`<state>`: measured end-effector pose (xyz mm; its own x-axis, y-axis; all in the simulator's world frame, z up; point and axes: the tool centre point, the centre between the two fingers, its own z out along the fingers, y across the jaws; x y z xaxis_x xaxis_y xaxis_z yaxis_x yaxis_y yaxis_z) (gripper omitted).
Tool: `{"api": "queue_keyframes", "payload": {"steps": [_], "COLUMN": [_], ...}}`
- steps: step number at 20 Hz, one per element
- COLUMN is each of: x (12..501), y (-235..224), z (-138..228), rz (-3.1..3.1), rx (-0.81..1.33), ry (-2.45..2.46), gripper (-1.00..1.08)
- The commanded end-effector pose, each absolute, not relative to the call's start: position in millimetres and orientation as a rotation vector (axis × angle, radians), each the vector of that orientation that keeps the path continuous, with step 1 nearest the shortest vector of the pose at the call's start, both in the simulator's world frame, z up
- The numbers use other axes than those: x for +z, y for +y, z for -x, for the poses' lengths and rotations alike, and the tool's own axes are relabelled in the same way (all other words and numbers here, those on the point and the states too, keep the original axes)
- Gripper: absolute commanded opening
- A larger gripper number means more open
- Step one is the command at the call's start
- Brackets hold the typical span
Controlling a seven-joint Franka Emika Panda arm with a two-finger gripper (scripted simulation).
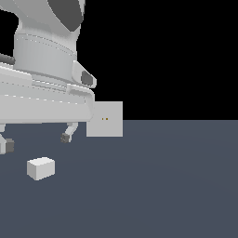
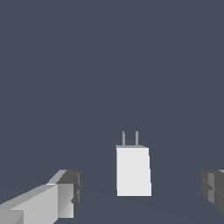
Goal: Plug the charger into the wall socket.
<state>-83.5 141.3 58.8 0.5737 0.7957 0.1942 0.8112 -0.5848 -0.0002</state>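
Note:
The charger [image 1: 41,168] is a small off-white block lying on the dark floor at the exterior view's left. In the wrist view the charger [image 2: 133,171] shows two thin grey prongs [image 2: 130,138] sticking out of one end. My gripper [image 1: 37,141] hangs open a little above it, one fingertip on each side and neither touching it. In the wrist view the gripper [image 2: 140,188] straddles the block with wide gaps on both sides. The wall socket [image 1: 104,119] is an upright pale square panel with two tiny dots at its centre, standing farther back, to the charger's right.
The arm's large white body [image 1: 42,69] fills the exterior view's upper left and overlaps the socket panel's left edge. The dark grey floor [image 1: 162,186] stretches across the lower half of the view.

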Motion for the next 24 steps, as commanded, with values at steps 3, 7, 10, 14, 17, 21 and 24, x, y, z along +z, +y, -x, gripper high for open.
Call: {"api": "queue_keyframes", "payload": {"steps": [3,7,10,14,17,21,24], "x": [44,25,16,12,12,12,12], "y": [141,141,141,141,141,141,141], "z": [85,85,85,85,85,85,85], "rz": [2.706,2.705,2.705,2.704,2.704,2.704,2.704], "rx": [-0.264,-0.264,-0.264,-0.264,-0.264,-0.264,-0.264], "ry": [-1.389,-1.391,-1.392,-1.393,-1.393,-1.393,-1.393], "gripper": [1.0,1.0,1.0,1.0,-1.0,-1.0,-1.0]}}
